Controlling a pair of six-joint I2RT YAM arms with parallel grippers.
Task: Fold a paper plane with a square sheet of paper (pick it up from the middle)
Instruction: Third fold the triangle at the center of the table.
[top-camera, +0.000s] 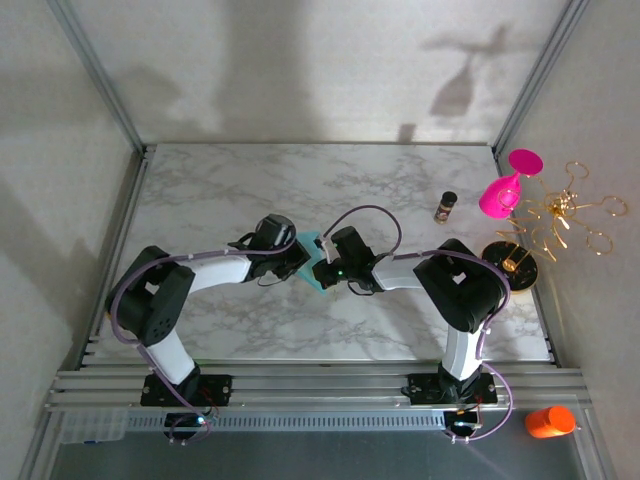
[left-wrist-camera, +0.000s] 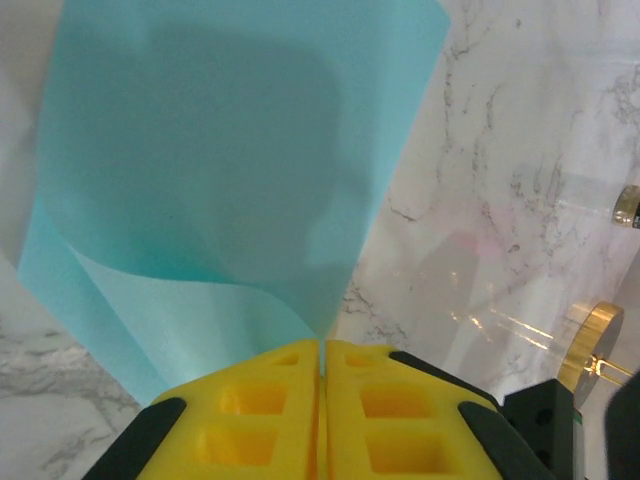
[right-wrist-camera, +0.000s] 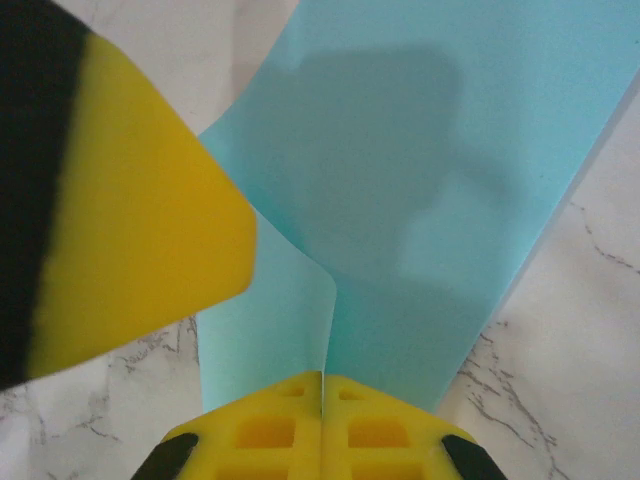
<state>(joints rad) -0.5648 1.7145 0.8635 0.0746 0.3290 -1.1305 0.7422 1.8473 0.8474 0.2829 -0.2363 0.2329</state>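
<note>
Holding one square sheet of paper, right hand clamped on it, left hand still part open

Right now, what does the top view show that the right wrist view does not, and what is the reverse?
Top view: a pink goblet, a small jar, a gold stand and an orange object. Right wrist view: up close, the right gripper shut on the paper, with a left finger beside it. Both: the teal paper and the marble table.

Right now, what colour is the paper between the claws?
The sheet is plain teal-blue, clearest in the left wrist view.
</note>
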